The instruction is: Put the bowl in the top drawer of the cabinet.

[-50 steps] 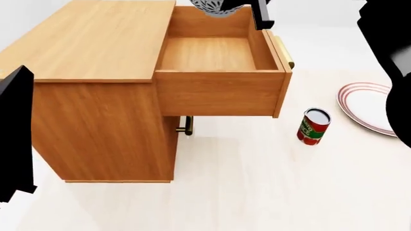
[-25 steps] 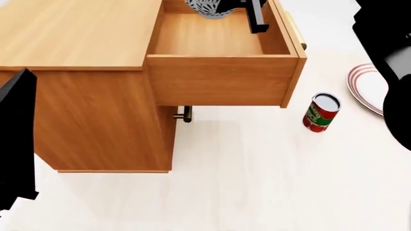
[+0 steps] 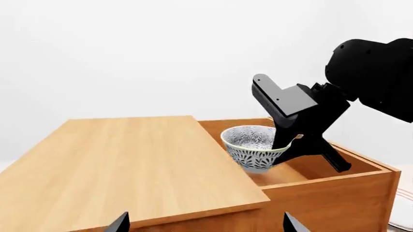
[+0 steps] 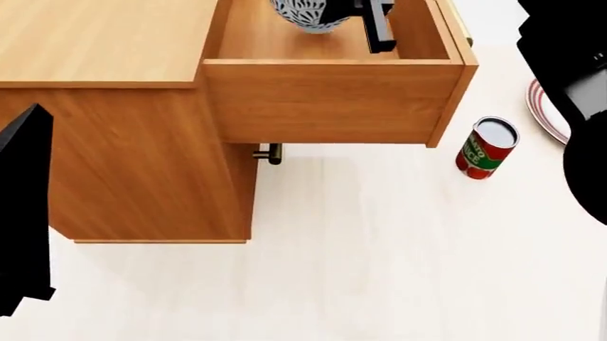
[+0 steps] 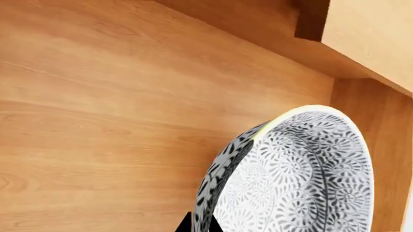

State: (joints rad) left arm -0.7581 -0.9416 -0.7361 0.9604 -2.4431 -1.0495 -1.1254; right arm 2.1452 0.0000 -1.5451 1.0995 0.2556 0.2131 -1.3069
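The speckled grey-blue and white bowl (image 3: pixel 254 147) hangs inside the open top drawer (image 3: pixel 335 186) of the wooden cabinet (image 3: pixel 129 164), its base close to the drawer floor. My right gripper (image 3: pixel 284 144) is shut on the bowl's rim from the side away from the cabinet top. In the right wrist view the fingertips of the right gripper (image 5: pixel 200 226) pinch the wall of the bowl (image 5: pixel 303 179) above the drawer floor (image 5: pixel 116 111). The head view cuts off the bowl (image 4: pixel 305 14) at its top edge. My left gripper (image 3: pixel 204 226) is open, in front of the cabinet's edge.
A red and green can (image 4: pixel 487 148) stands on the pale floor to the right of the drawer front (image 4: pixel 332 103). A white plate with red rings (image 4: pixel 545 106) lies beyond it. The lower drawer's brass handle (image 4: pixel 270 153) sticks out under the top drawer.
The head view has shifted, so the cabinet and drawer sit higher in the picture and the can further right. The bowl stays in my right gripper over the drawer.
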